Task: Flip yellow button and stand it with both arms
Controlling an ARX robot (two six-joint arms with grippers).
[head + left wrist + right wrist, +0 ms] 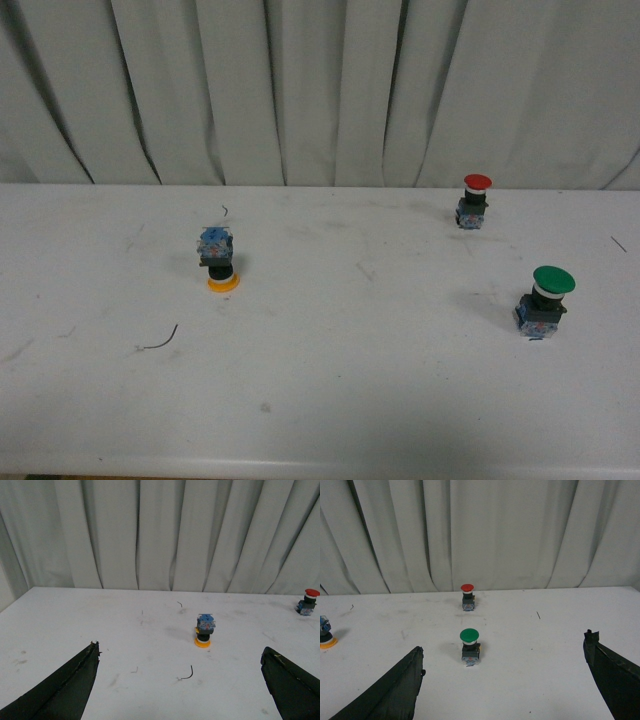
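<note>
On the table (330,400), left of centre, the button (218,262) stands upside down, yellow cap on the surface and blue base on top, its long axis roughly upright. It lies ahead of the left pincer (180,649), well apart, just off the midline between its wide-spread jaws. The right pincer (503,641), also wide and empty, faces the green switch (469,646), with the button far off to its side. The left arm looks nearer.

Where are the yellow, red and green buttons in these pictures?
yellow button (223,282): front view, on its cap, which faces down.
red button (477,182): front view, on its cap.
green button (554,280): front view, on its cap.
</note>
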